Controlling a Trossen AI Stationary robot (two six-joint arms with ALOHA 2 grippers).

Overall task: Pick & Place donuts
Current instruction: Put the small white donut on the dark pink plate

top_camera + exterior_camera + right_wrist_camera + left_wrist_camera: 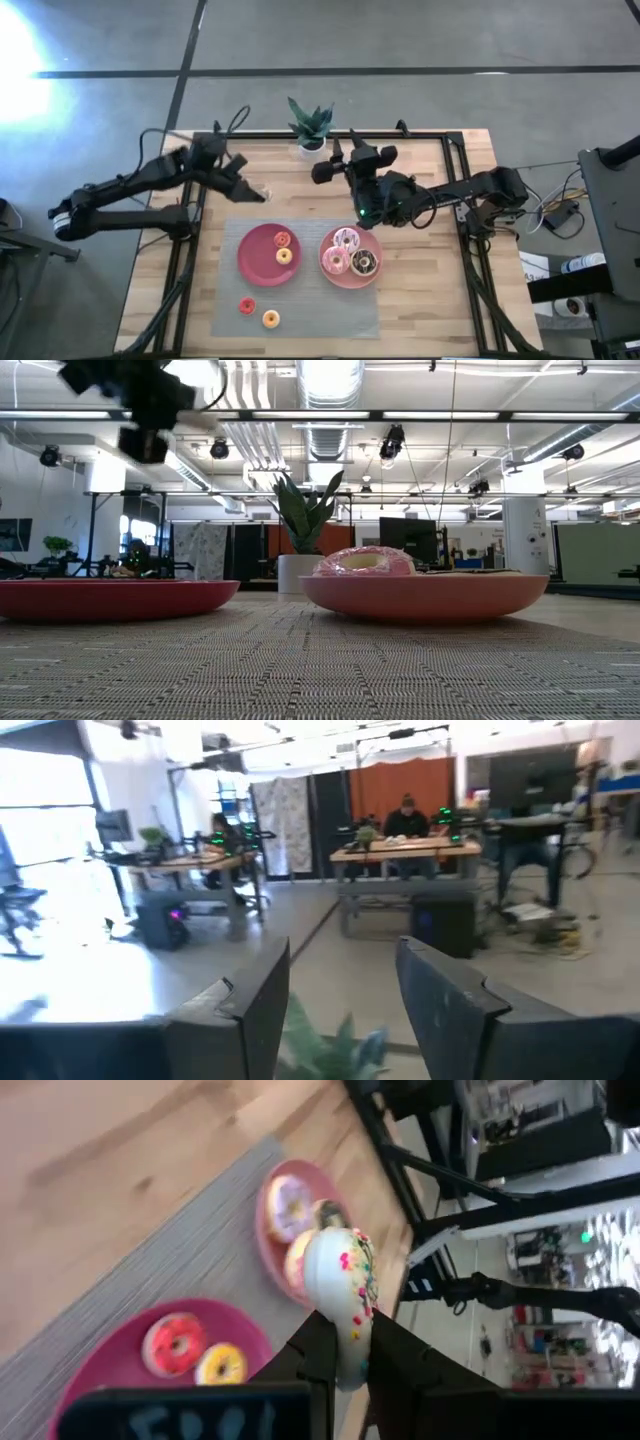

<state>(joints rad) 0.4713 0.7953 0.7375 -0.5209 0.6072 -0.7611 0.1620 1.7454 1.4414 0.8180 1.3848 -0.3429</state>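
Note:
My left gripper (250, 189) hangs above the bare wood beyond the grey mat, shut on a white-iced donut with coloured sprinkles (343, 1285). The red plate (252, 262) holds a small red donut (282, 240) and a yellow one (284, 256). The pink plate (336, 277) carries three larger donuts: pale lavender striped (346, 239), pink (334, 262) and chocolate (364, 263). A red donut (246, 305) and an orange one (270, 319) lie flat on the mat. My right gripper (340, 990) is open and empty, raised beyond the pink plate and facing the plant. My left gripper pinches the white sprinkled donut by its lower rim (350, 1342) between the two fingers (318, 1342). The ring stands on edge, sticks out past the fingertips and is lifted clear of the table, above the mat's far edge.
A potted plant (311, 124) stands at the table's far edge, close to my right gripper. The grey woven mat (310, 320) lies under both plates. Bare wood (440, 300) lies to the mat's right and left. Black frame rails (470, 290) run along the table's sides.

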